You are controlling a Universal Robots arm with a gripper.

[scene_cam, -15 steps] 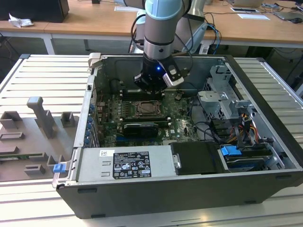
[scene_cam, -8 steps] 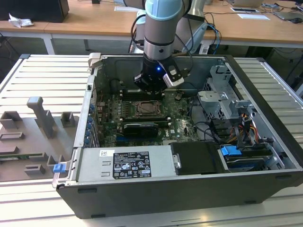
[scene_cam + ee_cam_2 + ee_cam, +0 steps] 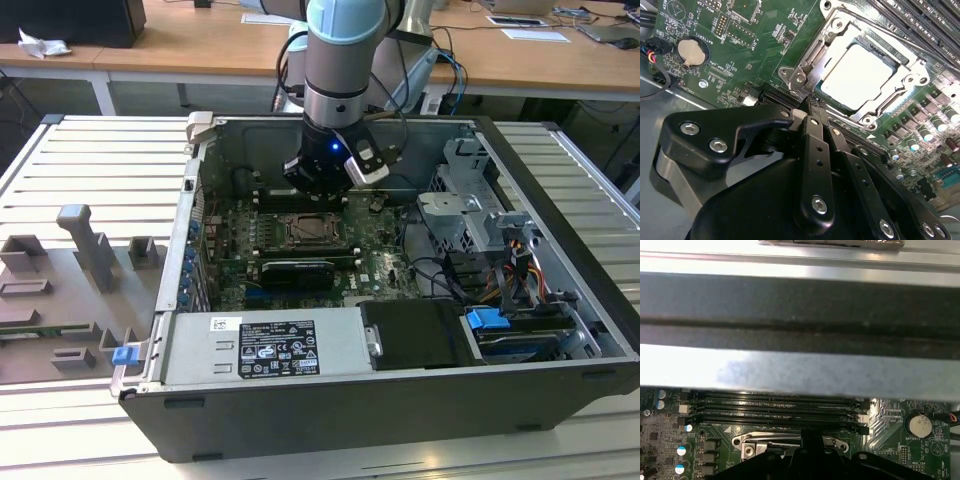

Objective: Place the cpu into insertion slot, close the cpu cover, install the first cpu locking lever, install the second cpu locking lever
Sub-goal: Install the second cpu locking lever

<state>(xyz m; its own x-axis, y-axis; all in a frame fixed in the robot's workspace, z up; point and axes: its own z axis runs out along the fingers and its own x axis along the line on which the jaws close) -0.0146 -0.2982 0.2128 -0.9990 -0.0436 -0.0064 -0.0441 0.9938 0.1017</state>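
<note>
Open computer case (image 3: 400, 400) lying on a slatted metal table (image 3: 90, 170) — green motherboard (image 3: 300, 250) exposed inside. Arm reaching down into the case, gripper (image 3: 322, 192) low over the cpu cover (image 3: 315, 229), just behind it. Grey fixture blocks (image 3: 85, 245) at the exterior view's left — wooden desks (image 3: 200, 50) behind.

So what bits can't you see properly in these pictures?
- The cpu edges: in the second wrist view, the cpu cover frame overlaps them.
- Gripper fingertips: hidden against the socket's edge there.
- The socket in the first wrist view: cut off by the arm's black body.
</note>
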